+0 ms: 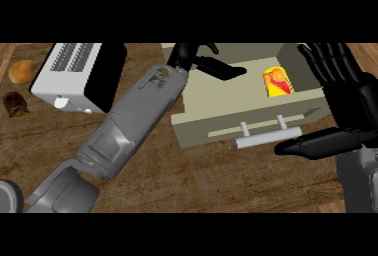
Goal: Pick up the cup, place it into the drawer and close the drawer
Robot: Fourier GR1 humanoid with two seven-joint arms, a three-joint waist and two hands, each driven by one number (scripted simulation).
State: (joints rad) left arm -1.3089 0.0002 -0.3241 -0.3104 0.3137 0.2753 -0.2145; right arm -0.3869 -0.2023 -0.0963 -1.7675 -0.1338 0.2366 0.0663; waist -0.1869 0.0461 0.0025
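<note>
Head view: the cup point(277, 82), yellow with a red print, sits inside the open drawer point(214, 122) at its right end, near the tabletop's point(221, 175) far right corner. It is probably light, stiff and smooth-sided, best taken round its middle. Its long axis seems to run toward the far edge; I cannot tell whether it is upright or lying. The left robot hand point(198, 57) hangs over the drawer, loosely spread and empty. The right robot hand point(347, 105) is spread, fingers straight, with its thumb beside the drawer handle point(267, 137).

I read the lighting as soft and even, moderately dim: the wooden counter point(221, 180) shows dark, the drawer point(221, 92) floor pale with its inner walls shaded darker, and the black right hand point(347, 95) carries faint highlights.
</note>
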